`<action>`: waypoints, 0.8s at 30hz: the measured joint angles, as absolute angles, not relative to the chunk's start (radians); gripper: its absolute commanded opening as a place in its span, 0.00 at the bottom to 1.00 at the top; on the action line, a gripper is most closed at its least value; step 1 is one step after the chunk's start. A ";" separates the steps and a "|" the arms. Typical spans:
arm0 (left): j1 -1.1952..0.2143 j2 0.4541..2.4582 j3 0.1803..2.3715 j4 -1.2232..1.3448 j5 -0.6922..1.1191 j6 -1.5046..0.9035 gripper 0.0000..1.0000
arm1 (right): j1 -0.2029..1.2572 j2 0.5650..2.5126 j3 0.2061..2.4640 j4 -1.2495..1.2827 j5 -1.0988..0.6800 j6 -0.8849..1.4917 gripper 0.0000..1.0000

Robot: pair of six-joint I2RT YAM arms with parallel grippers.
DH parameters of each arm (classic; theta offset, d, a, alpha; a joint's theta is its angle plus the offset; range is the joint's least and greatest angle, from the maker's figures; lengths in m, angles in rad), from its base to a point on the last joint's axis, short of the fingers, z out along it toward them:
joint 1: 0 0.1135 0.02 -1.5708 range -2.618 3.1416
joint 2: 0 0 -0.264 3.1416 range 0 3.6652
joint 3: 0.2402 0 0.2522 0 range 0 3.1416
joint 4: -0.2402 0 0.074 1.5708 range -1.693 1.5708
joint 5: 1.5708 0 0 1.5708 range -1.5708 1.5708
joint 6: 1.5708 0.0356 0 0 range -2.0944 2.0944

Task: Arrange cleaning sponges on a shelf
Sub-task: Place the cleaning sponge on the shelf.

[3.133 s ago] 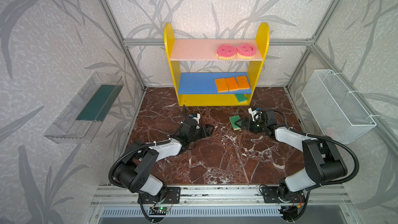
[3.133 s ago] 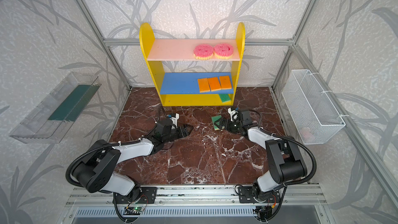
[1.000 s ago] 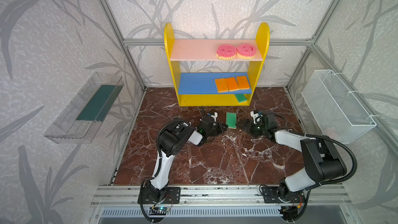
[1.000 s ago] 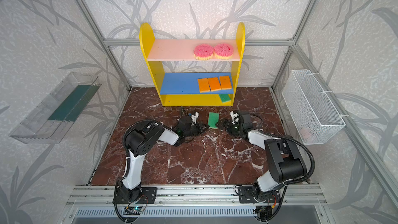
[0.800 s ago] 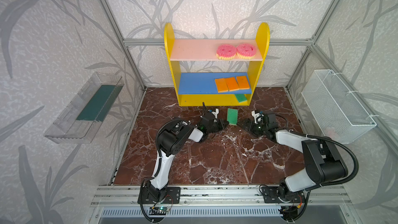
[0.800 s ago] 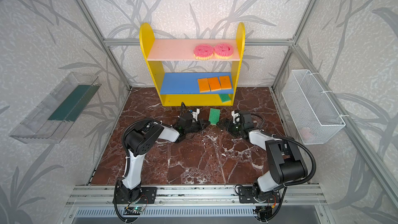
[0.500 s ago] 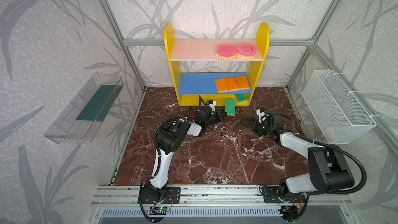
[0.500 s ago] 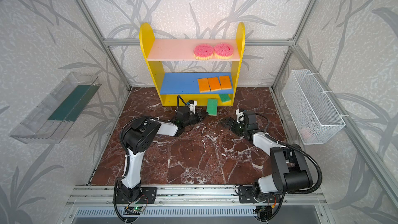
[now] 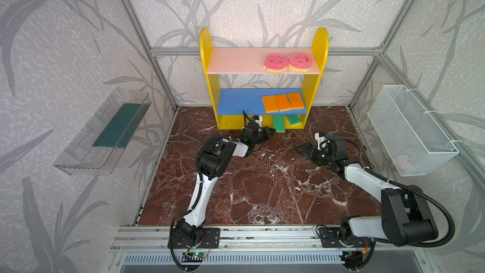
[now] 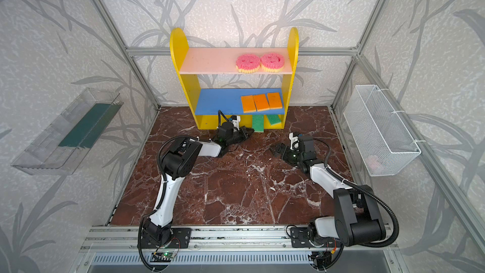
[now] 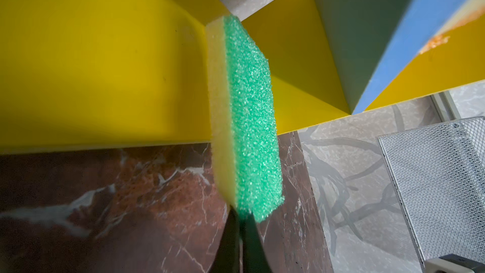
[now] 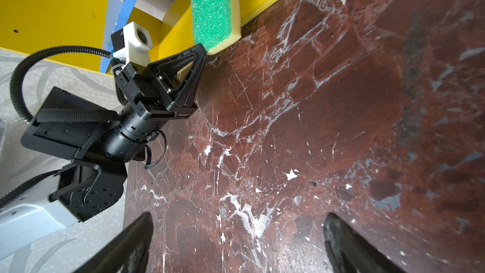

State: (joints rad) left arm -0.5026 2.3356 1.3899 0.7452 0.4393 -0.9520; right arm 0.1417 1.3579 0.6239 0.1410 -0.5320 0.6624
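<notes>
Red-brown marble desk [image 9: 262,179], lower half of frame, bare.

Right end effector [image 12: 238,217], right of centre in both top views: jaws wide apart, holding nothing, well apart from the shelf.

Left end effector [image 9: 271,132], just above centre: jaws pinched shut on the near corner of a green rectangular foam sponge [image 9: 278,126] with a yellow underside. The left wrist view shows the foam squeezed between the fingertips [image 11: 252,232].

Key relation: the sponge lies directly ahead of the left end effector, towards the shelf, with its long axis running front to back into the bottom compartment. Far end sits on the yellow base under the blue board; near end overhangs the base's front edge. The left arm is far nearer. Judgement: push in, then release.

Beyond, on the small yellow-sided shelf unit [image 9: 207,74]:
- second green sponge [image 9: 293,120], just beside, angled
- three orange rectangular sponges [image 9: 282,102] on the blue board
- two round pink smiley sponges [image 9: 287,63] on the pale pink top board
</notes>
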 measured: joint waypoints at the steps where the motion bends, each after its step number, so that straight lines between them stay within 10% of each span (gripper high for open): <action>1: -0.503 2.345 1.411 0.731 0.441 -0.950 0.00 | 0.142 1.358 0.624 0.141 -0.532 0.661 0.99; 17: -0.506 2.473 1.583 0.688 0.413 -0.962 0.04 | 0.142 1.358 0.591 0.147 -0.532 0.661 0.99; 24: -0.506 2.506 1.633 0.683 0.405 -0.968 0.33 | 0.142 1.358 0.589 0.154 -0.532 0.661 0.99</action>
State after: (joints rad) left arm -0.5064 2.5057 1.6325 0.6827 0.4049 -0.9676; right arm 0.1417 1.3579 0.5892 0.1535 -0.5320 0.6613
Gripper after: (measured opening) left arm 0.258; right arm 0.992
